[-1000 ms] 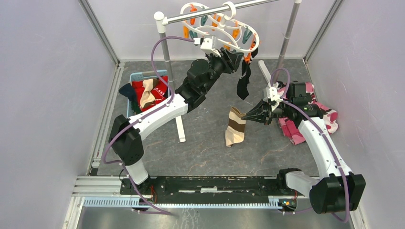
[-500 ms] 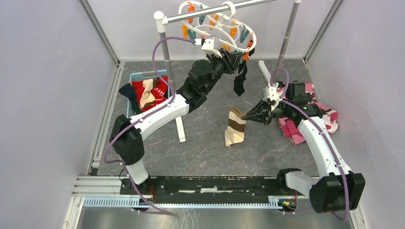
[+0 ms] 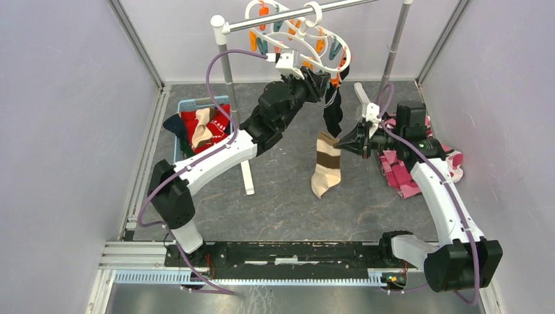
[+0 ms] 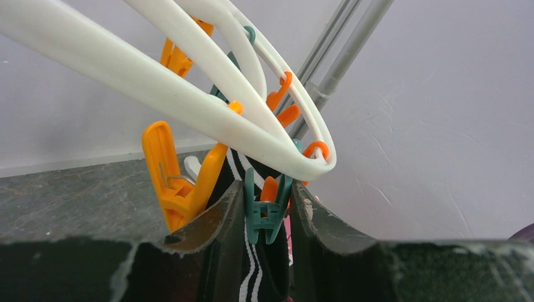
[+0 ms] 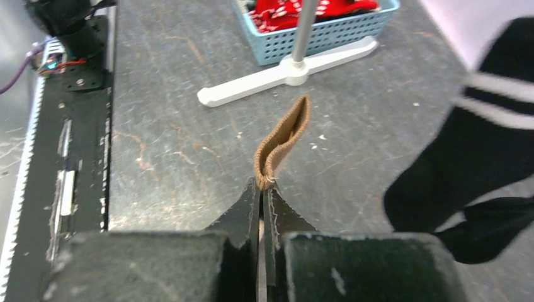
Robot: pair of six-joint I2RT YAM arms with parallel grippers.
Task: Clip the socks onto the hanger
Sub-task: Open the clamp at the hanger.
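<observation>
The left gripper (image 4: 267, 204) pinches a teal plastic clothespin (image 4: 263, 220) under the white plastic oval-ring hanger (image 4: 189, 104). A black white-striped sock (image 3: 332, 114) dangles beneath that hanger. Below the hanger, the right gripper (image 5: 260, 189) is clamped on the cuff of a tan brown-banded sock (image 5: 284, 138). Red socks (image 3: 213, 121) fill a blue basket (image 3: 192, 103) at the left.

White hanger (image 3: 296, 34) with orange clothespin (image 4: 177, 179) and teal clothespin (image 4: 267, 212); black sock (image 3: 332, 115) with white stripes; beige sock (image 3: 324, 180) with brown bands; red socks (image 3: 188, 129), white-patterned, in light-blue basket (image 3: 195, 103); pink-white-black camouflage cloth (image 3: 400, 178); mottled dark-grey table (image 3: 281, 206).
</observation>
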